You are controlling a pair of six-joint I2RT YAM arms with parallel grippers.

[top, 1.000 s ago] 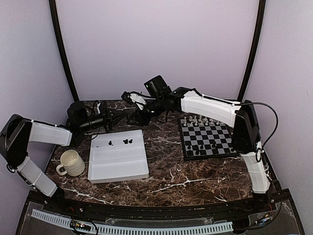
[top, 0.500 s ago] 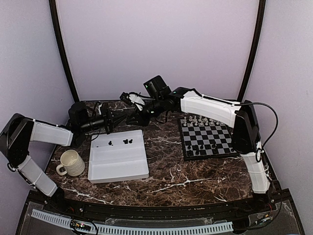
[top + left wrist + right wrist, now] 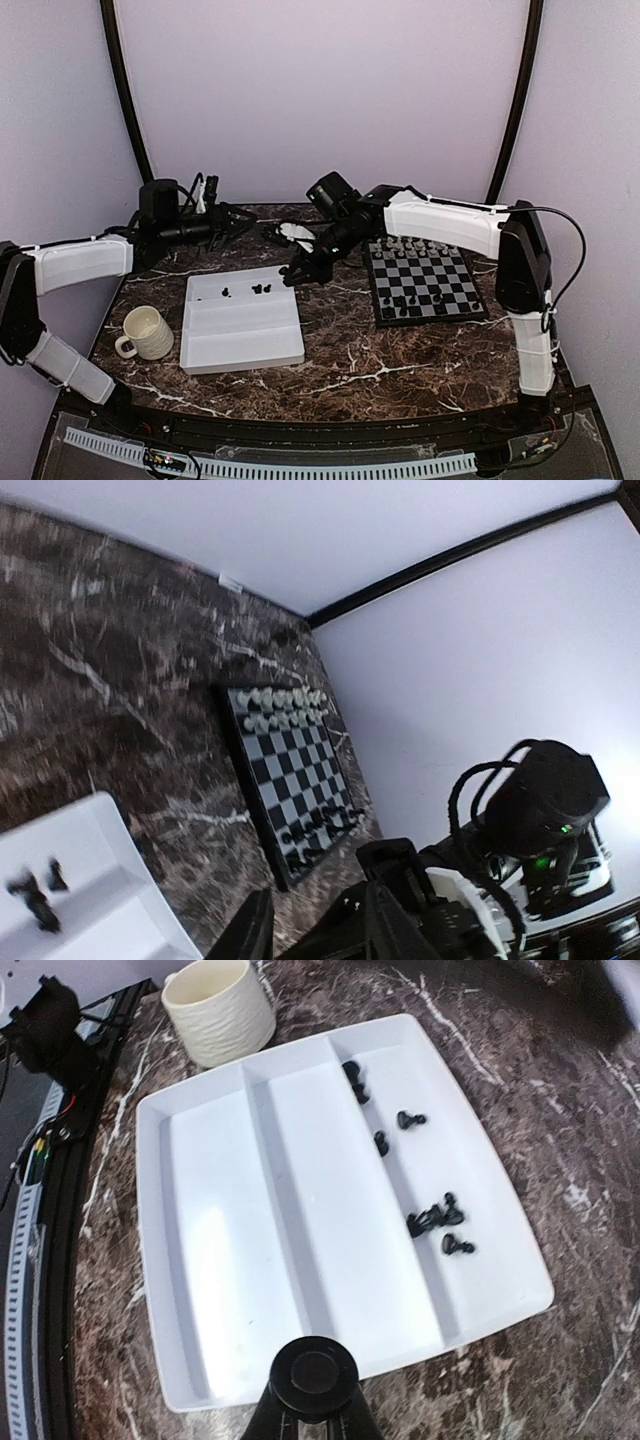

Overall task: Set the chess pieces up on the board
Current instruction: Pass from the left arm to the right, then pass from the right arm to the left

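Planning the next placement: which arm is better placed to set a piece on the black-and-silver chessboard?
Right. The right fingers, shut on what looks like a small black chess piece, hang just left of the chessboard; the left fingers are open, beyond the white plastic tray.

My board [image 3: 430, 276], black and silver checks, lies flat near the table's [image 3: 350, 355] right edge. White pieces [image 3: 408, 245] stand in two rows along its far edge, and a few black pieces [image 3: 402, 303] by its near edge. Loose black pieces [image 3: 430, 1222] lie scattered in the tray's [image 3: 250, 1260] far compartment, some toppled.
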